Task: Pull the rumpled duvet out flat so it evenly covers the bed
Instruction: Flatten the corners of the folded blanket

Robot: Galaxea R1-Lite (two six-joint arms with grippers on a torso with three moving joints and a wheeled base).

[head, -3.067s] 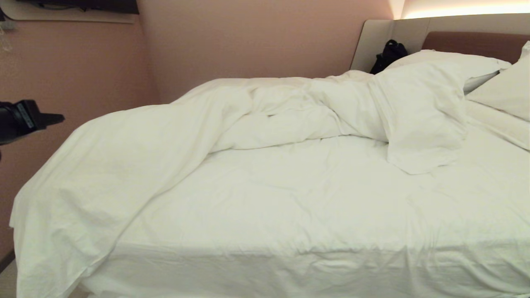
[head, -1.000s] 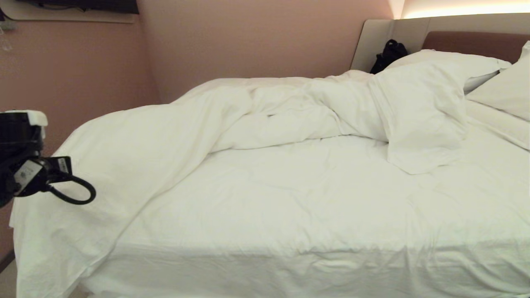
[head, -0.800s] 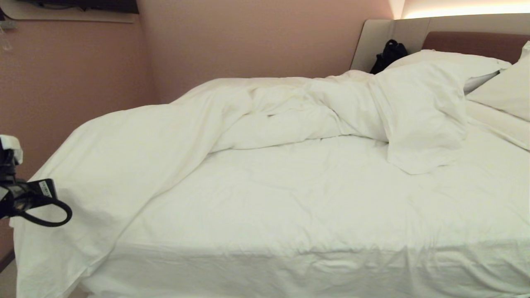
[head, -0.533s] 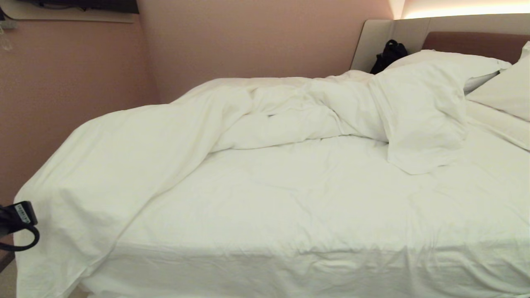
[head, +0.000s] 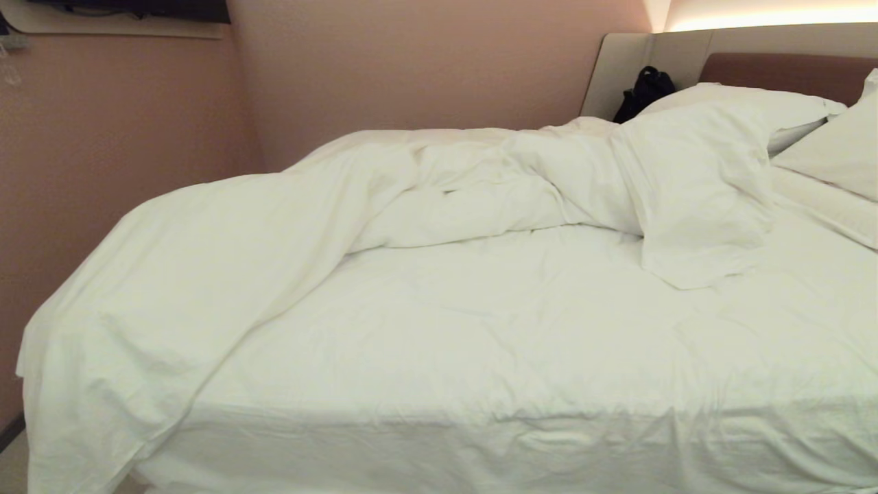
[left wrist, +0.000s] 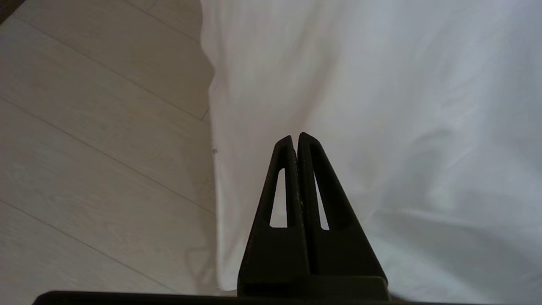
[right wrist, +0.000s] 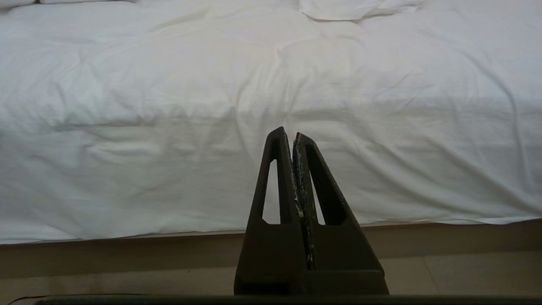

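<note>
The white duvet [head: 206, 261] lies rumpled in a ridge along the far side of the bed [head: 514, 357] and drapes over its left corner down toward the floor. One duvet flap [head: 693, 199] is folded back near the pillows. My left gripper [left wrist: 296, 137] is out of the head view; its wrist view shows it shut and empty, just off the hanging duvet [left wrist: 381, 106] near the cloth's edge. My right gripper [right wrist: 292, 133] is parked low, shut and empty, facing the sheeted side of the bed [right wrist: 169, 106].
Two white pillows [head: 748, 103] [head: 837, 151] lean by the brown headboard [head: 782, 68], with a black bag [head: 645, 89] in the corner. A pink wall [head: 123, 137] runs close along the bed's left. Pale wood floor [left wrist: 84, 127] lies beside the hanging duvet.
My left arm has sunk at the left edge of the head view and dropped out of it. The duvet and the bed have not moved.
</note>
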